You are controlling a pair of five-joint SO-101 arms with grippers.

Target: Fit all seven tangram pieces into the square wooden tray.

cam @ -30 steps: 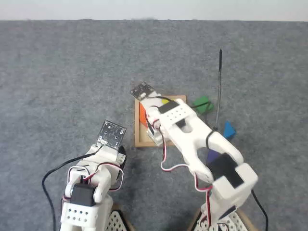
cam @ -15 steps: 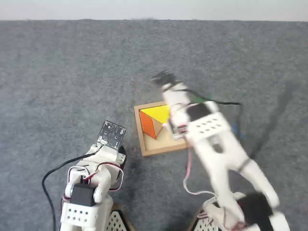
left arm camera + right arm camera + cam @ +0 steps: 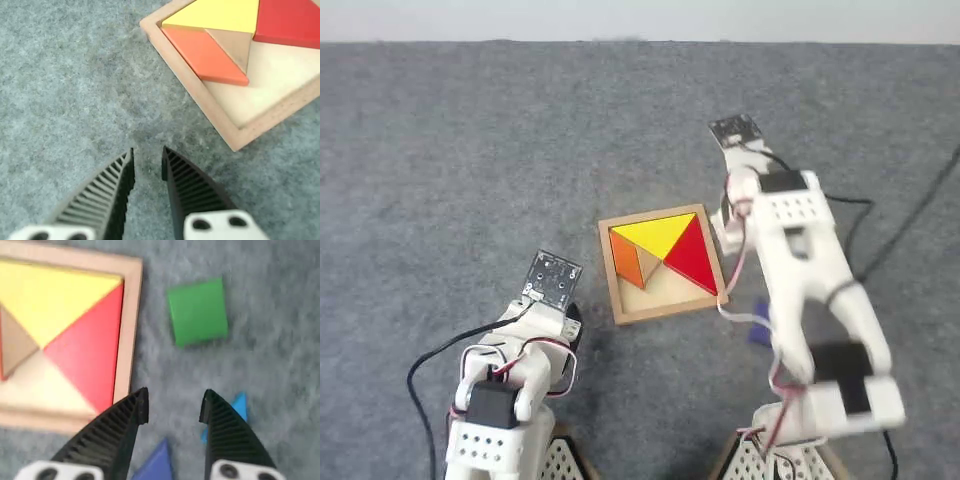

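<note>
Right gripper (image 3: pixel 175 400), jaws apart and empty, has swung off the wooden tray (image 3: pixel 132 315), now just beside it, leaving the red triangle (image 3: pixel 90 355) seated there. Just ahead lies the green square (image 3: pixel 197 312); a light-blue triangle (image 3: pixel 239 405) and a dark-blue piece (image 3: pixel 157 465) sit by its jaws, likely next.

Robot lab: grey felt mat (image 3: pixel 470 150), 2 arms (image 3: pixel 510 390) (image 3: pixel 810 290).

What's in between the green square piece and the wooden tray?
Just bare grey carpet lies between the green square piece and the square wooden tray. The right wrist view shows this.
</note>
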